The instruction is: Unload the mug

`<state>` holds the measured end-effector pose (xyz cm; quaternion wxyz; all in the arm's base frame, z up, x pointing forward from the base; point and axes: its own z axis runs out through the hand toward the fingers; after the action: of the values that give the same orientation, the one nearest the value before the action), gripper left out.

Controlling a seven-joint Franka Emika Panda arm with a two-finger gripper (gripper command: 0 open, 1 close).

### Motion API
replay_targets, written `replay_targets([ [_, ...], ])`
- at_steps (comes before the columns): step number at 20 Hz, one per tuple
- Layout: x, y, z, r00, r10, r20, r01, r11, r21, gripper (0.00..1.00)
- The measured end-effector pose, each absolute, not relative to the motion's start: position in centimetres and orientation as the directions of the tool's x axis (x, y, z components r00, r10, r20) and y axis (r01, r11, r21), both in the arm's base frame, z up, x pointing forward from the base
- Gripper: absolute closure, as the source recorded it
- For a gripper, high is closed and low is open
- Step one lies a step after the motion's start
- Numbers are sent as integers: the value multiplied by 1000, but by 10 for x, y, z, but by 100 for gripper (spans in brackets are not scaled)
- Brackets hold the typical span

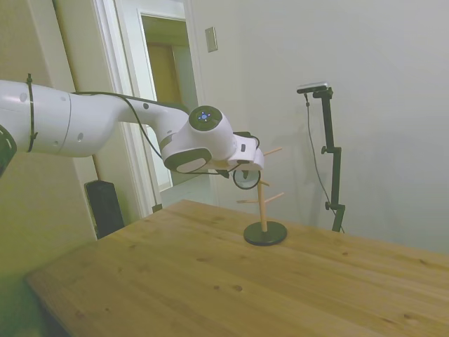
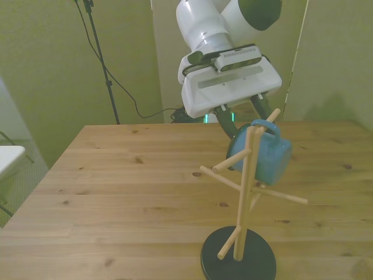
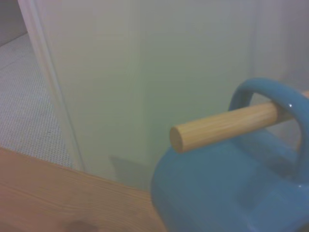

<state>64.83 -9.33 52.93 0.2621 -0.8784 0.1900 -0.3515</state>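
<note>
- Mug (image 2: 260, 153) first: it hangs by its loop handle (image 2: 266, 126) on an upper peg (image 2: 265, 123) of the wooden rack (image 2: 243, 192), high above the rack's round dark base (image 2: 238, 261).
- Handle is threaded right over that peg; in the wrist view the peg's blunt end (image 3: 227, 126) pokes out past the blue loop, so the mug is not yet off.
- Body of the mug sits just beside the rack's central post, on the side away from the front camera, mouth turned aside; in the side view its dark rim (image 1: 246, 179) shows as a ring close to the post.
- Gripper (image 2: 241, 112) is right at the mug, directly above and behind the rack's top; two dark fingers (image 2: 225, 121) reach down toward the mug's upper edge.
- Whether those fingers are clamped on the mug or merely around it cannot be told; the rack and the hand's white housing hide the tips.
- Progress, as a judgement: the approach looks done, the lift-off is not.
- Left to do: slide the handle along and off the peg's free end, clear the rack, then set the mug on the table (image 2: 128, 186) beside the base.
</note>
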Motion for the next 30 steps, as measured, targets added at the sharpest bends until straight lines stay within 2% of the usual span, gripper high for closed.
replay_targets([
  [22,640,-91,555,660,-514,548,-120,-792,-598,100],
  [30,639,-65,558,680,-488,547,-87,-794,-601,100],
])
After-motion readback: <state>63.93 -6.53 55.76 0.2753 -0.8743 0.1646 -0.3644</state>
